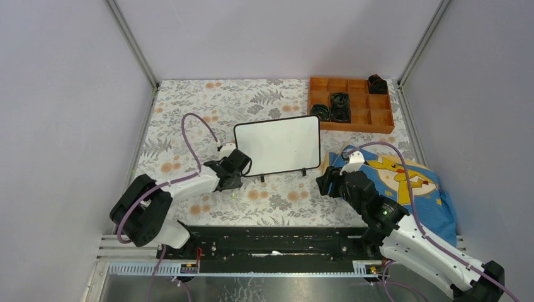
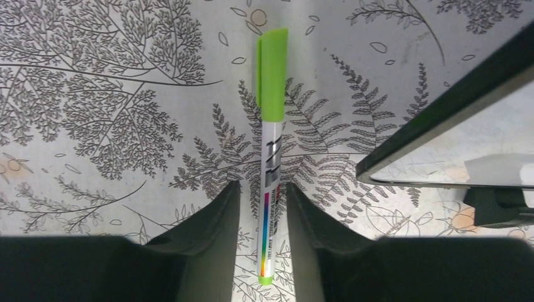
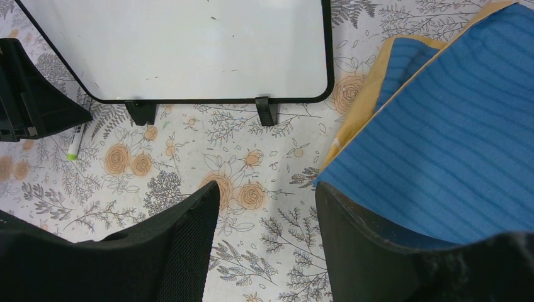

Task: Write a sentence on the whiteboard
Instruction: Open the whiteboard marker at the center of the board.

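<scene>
Fingers (image 2: 208, 239) of the left gripper (image 2: 263, 189) fill the bottom of the left wrist view. They are set narrowly either side of a marker (image 2: 271, 157) lying flat on the bench (image 2: 94, 75). A sliver of bench shows on each side of the barrel, so I judge it not yet pinched. If the fingers close off-centre, the round barrel could roll out. They also flank its tail half, which leaves a long lever that may pivot once the tip presses on anything. The green cap (image 2: 272, 75) is on (no ink until something pulls it off). The whiteboard (image 2: 478, 138) shows its framed edge close on the right, so a careless lift could clip it.

From the right wrist, the right gripper (image 3: 266, 189) hangs wide and empty above the bench. It sits between the board's two small feet (image 3: 266, 112) and the blue cloth (image 3: 453, 138). The board's face is bare of writing. Nothing braces the board, and on such small feet a firm pen stroke could tip or slide it backward.

Seen from above, the board stands propped up on its feet mid-bench. The left gripper is just off its near-left corner and the right gripper is near its near-right corner, by the cloth's edge. An orange tray (image 1: 352, 128) lies behind, right up against the board's far-right corner but unlikely to interfere.
</scene>
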Motion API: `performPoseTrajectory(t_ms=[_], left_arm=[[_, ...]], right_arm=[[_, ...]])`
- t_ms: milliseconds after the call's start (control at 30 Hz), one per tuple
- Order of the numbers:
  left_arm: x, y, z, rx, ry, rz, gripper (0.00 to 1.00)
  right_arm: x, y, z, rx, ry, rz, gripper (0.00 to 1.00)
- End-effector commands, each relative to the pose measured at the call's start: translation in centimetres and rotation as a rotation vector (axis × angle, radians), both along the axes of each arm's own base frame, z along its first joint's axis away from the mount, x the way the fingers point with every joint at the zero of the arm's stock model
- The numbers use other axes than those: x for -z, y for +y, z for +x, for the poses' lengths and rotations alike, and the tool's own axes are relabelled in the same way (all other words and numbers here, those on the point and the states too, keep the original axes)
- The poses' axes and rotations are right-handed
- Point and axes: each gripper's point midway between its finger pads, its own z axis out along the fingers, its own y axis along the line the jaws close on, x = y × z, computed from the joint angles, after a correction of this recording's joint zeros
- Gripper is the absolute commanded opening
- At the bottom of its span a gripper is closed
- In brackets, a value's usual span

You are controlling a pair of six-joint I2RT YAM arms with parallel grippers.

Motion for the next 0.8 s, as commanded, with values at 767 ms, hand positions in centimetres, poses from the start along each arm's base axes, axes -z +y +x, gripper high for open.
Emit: performPoseTrajectory(t_ms=[767], left_arm=[[-0.5,-0.8,-2.2,0.017,-0.003,0.000,0.42]], right_arm=[[-0.4,-0.3,0.5,0.029,-0.017,0.003,0.64]])
